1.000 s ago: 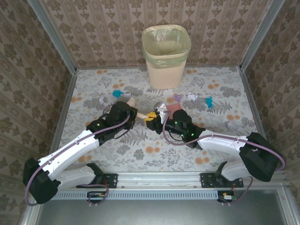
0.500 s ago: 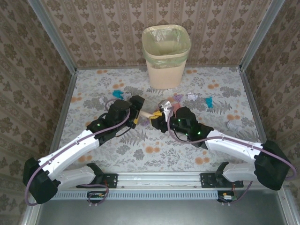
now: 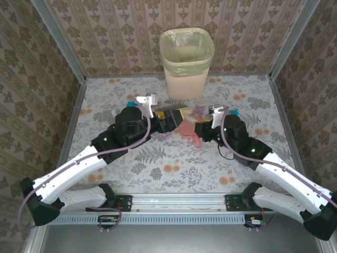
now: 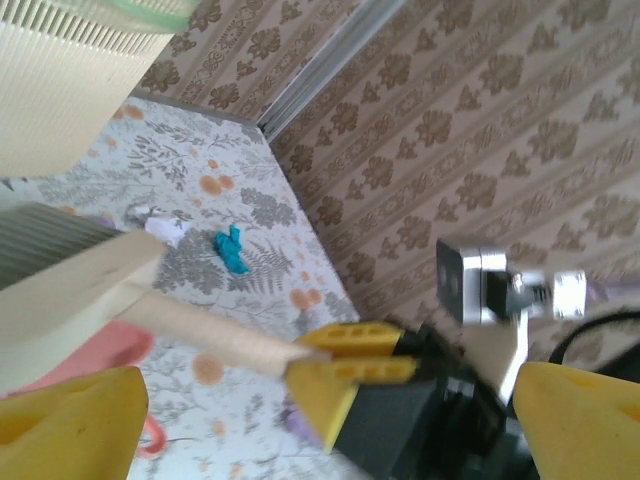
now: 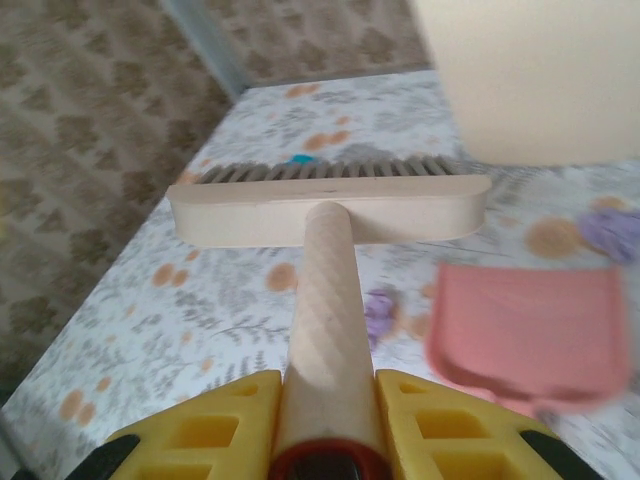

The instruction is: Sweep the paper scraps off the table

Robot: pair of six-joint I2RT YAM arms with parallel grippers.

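Note:
My right gripper (image 5: 326, 432) is shut on the round wooden handle of a hand brush (image 5: 330, 208), whose bristles point toward the table's far side. In the top view the right gripper (image 3: 204, 122) is at mid-table, facing my left gripper (image 3: 160, 118). The left gripper (image 4: 320, 430) is open, its yellow fingers (image 4: 70, 420) wide apart and empty, just short of the brush head (image 4: 60, 290). A pink dustpan (image 3: 187, 129) lies on the table (image 3: 174, 168) between the arms. Paper scraps lie around: teal (image 3: 131, 104), teal (image 3: 234, 113), lilac (image 5: 380, 312), lilac (image 3: 199, 109), white (image 4: 160, 226).
A cream waste bin (image 3: 186, 62) with a green liner stands at the back centre, just beyond the brush. Brown patterned walls and aluminium rails (image 3: 174, 199) frame the table. Another white scrap (image 3: 259, 140) lies at the right.
My left gripper has opened and let go of the brush. Both grippers moved toward the back; the right one swung right with the brush, uncovering the dustpan.

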